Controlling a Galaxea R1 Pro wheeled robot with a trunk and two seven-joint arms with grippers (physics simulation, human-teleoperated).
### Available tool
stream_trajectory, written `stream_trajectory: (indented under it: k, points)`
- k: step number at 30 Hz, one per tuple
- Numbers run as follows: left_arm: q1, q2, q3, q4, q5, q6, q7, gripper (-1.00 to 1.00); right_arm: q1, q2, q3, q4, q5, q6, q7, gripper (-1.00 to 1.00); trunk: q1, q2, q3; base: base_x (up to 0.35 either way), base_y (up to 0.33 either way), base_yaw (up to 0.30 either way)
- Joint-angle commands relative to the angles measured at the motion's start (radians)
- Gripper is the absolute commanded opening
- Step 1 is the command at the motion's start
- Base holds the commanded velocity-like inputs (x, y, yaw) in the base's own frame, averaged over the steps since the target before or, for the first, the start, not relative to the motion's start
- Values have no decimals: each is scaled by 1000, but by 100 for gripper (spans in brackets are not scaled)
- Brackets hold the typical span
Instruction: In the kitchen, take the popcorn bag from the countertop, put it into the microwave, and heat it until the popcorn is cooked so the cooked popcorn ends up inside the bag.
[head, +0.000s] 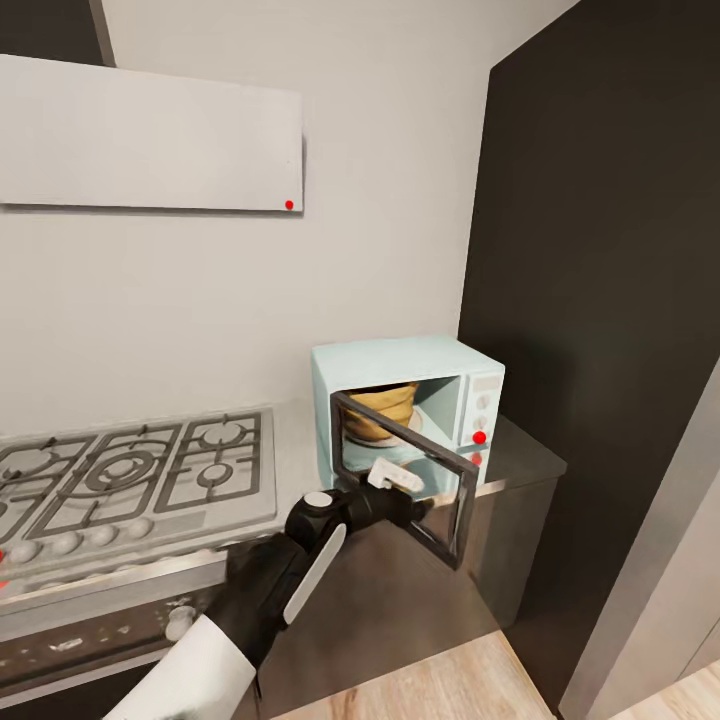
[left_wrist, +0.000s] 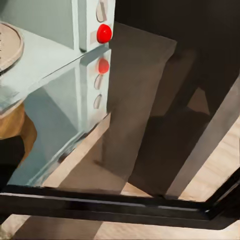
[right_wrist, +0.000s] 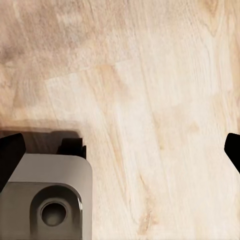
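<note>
Popcorn bag (head: 382, 410) sits inside the microwave (head: 400, 400), on its plate. Microwave door (head: 405, 478) half open; left gripper (head: 415, 505) at the door, finger state unclear. Right gripper (right_wrist: 120, 150) fingers apart above the floor (right_wrist: 150, 100).

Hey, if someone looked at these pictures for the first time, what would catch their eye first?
Probably the pale mint microwave on the steel countertop by the dark wall, its door swung open with the tan popcorn bag inside. Next, the left gripper at that door, then the gas hob to the microwave's left.
</note>
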Motion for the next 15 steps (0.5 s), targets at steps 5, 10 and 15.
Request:
stream_trajectory:
  k: [5,10,15]
  points:
    - [-1,0,0,0,43,-5,50,100,-2,0,-8,3,10,-5,-4,100,0,-1,-1,0,0,0]
    - [-1,0,1,1,59,-56,71,100,-2,1,-8,3,9,4,-5,100,0,-1,-1,0,0,-186]
    - [-1,0,0,-1,91,-58,68,100,-2,1,-8,3,9,6,-5,100,0,-1,-1,0,0,-240]
